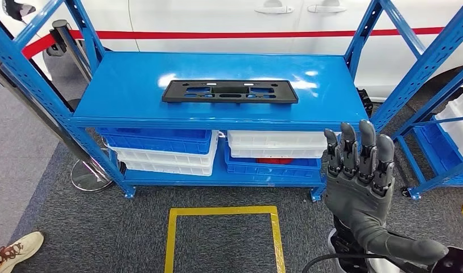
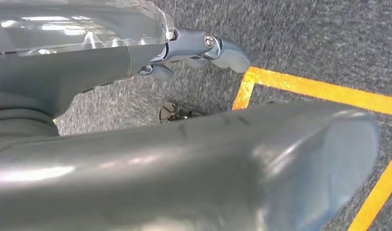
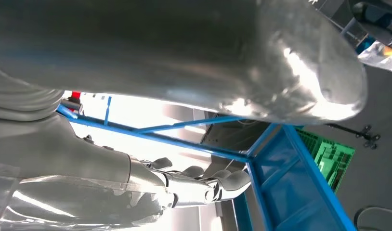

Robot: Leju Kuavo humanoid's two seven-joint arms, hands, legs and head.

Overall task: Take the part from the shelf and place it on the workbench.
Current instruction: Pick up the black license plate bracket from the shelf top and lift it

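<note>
From my head camera, the black plastic part (image 1: 230, 91) lies flat near the middle of the blue shelf's top deck (image 1: 132, 85), in the upper half of the frame, untouched. My right hand (image 1: 360, 170) is raised at lower right, fingers straight, side by side and pointing up, holding nothing; it stands in front of the shelf's right end, well apart from the part. Under the deck, blue and white bins (image 1: 161, 149) are stacked on the lower level. A white car body with a red barrier belt in front of it fills the top of the frame behind the shelf. A yellow taped square (image 1: 223, 211) marks the grey carpet at bottom centre, and a person's shoe (image 1: 16, 248) sits in the lower left corner.

From my left wrist camera, my left hand (image 2: 184, 144) spreads across the frame, its thick thumb low and its fingers (image 2: 203, 48) extended at the top, gripping nothing, above grey carpet and yellow floor tape (image 2: 324, 91).

From my right wrist camera, my right hand's fingers (image 3: 199, 180) reach out empty at lower centre, before the blue shelf frame (image 3: 280, 163); a green crate (image 3: 336, 156) sits at right.
</note>
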